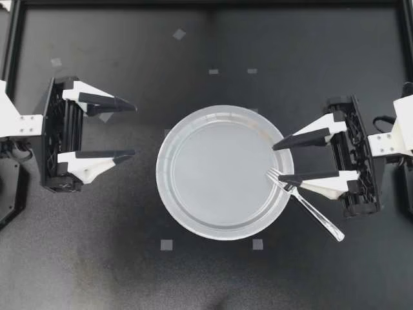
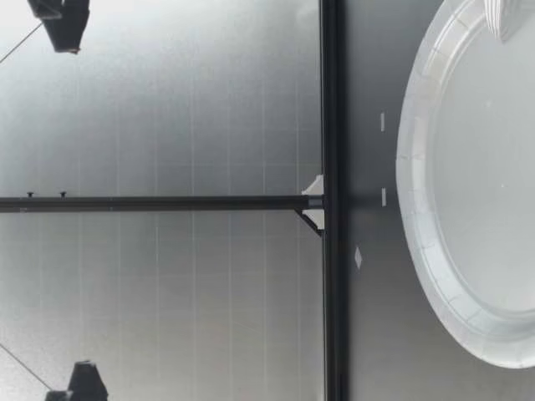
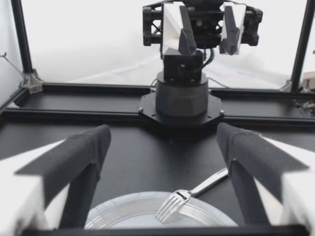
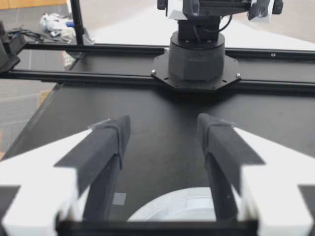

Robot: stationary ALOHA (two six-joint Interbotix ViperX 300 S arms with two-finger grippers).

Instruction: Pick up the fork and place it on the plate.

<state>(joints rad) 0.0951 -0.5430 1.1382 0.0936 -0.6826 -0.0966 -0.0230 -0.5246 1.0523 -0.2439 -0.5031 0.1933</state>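
A pale grey plate [image 1: 213,174] lies in the middle of the black table. A shiny silver fork [image 1: 308,208] rests with its tines on the plate's right rim, its handle slanting off onto the table. My right gripper [image 1: 278,163] hangs open over that rim, the fork's tines beside its nearer finger. My left gripper [image 1: 133,129] stands open and apart to the plate's left. In the left wrist view the fork [image 3: 192,192] and plate [image 3: 128,212] lie ahead of the wide fingers [image 3: 88,152]. The right wrist view has the plate [image 4: 182,204] under its spread fingers [image 4: 114,135].
Small grey tape squares [image 1: 166,244] [image 1: 257,244] mark the table near the plate. A black frame rail [image 2: 330,125] borders the table. Bare black tabletop surrounds the plate [image 2: 468,192].
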